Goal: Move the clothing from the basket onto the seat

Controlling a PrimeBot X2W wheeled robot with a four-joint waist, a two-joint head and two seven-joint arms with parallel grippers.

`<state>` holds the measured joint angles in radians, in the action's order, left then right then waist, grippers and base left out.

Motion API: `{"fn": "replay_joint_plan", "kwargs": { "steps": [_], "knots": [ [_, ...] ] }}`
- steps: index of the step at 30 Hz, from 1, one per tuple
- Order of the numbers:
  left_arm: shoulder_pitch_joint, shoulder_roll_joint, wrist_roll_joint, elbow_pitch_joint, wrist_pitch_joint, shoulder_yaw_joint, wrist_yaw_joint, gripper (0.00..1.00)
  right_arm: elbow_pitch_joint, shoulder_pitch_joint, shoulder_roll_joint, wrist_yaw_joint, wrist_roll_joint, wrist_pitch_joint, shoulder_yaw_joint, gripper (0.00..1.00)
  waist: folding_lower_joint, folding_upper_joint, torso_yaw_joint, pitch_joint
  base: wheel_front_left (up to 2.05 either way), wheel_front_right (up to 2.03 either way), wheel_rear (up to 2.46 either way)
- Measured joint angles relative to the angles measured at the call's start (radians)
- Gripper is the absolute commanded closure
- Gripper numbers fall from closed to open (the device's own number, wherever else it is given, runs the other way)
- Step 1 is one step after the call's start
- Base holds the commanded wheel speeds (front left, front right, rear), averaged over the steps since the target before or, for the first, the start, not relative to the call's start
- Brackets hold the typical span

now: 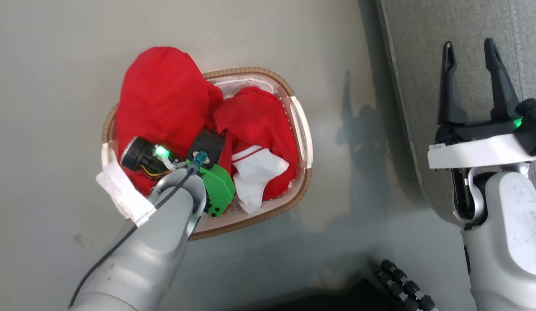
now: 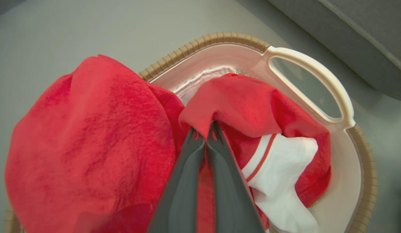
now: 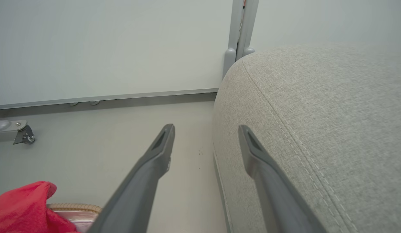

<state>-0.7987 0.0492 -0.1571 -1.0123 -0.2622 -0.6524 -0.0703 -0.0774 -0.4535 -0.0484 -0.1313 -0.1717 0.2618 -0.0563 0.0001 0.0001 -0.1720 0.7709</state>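
The left gripper [image 2: 205, 129] reaches down into the basket [image 1: 259, 71], its fingers pressed together on a fold of the trimmed garment [image 2: 252, 106] — red with a white panel and striped edging, lying on the side of the basket nearer the seat [image 1: 423, 65]. The plain garment [image 1: 164, 95] bulges beside it, touching it and spilling over the far rim. The basket stands on the floor [image 1: 56, 86], near the seat but apart from it. The right gripper [image 1: 469, 47] hovers above the seat's edge — fingers spread wide.
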Motion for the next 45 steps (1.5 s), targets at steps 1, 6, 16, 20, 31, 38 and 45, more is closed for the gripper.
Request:
{"fn": "replay_joint_plan", "kwargs": {
  "steps": [1,6,16,20,31,38,45],
  "knots": [
    [0.016,0.0,-0.008,0.02,0.0,0.002,0.0,1.0,-0.005,0.005,0.0,0.0,0.007,0.0,-0.002,0.0,0.0,0.0,0.004,-0.014,0.0,0.0,0.0],
    [0.098,0.002,-0.026,0.136,0.0,0.014,-0.007,1.0,-0.038,0.058,0.0,0.0,0.035,0.0,-0.007,0.0,0.0,0.0,0.027,-0.098,0.0,0.0,0.0],
    [0.236,0.031,-0.041,0.337,0.0,0.047,-0.026,1.0,-0.104,0.2,0.0,0.0,0.061,0.0,-0.002,0.0,-0.0001,0.0,0.072,-0.316,0.0,0.0,0.0],
    [0.268,0.04,-0.045,0.379,0.0,0.053,-0.031,1.0,-0.125,0.249,0.0,0.0,0.062,0.0,0.006,0.0,-0.0002,0.0,0.086,-0.408,0.0,0.0,0.0],
    [0.237,0.063,-0.076,0.435,0.043,0.032,-0.049,1.0,-0.151,0.342,0.0,0.0,0.066,0.0,0.028,0.0,-0.0002,0.0,0.115,-0.648,0.0,0.0,0.0],
    [0.153,0.067,-0.107,0.506,0.124,-0.01,-0.056,1.0,-0.157,0.347,0.0,0.0,0.066,0.0,0.049,0.0,-0.0002,0.0,0.129,-0.741,0.0,0.0,0.0],
    [0.056,0.072,-0.142,0.563,0.182,-0.038,-0.058,1.0,-0.158,0.331,0.0,0.0,0.075,0.0,0.085,0.0,-0.0002,0.0,0.137,-0.771,0.0,0.0,0.0]
  ]
}}
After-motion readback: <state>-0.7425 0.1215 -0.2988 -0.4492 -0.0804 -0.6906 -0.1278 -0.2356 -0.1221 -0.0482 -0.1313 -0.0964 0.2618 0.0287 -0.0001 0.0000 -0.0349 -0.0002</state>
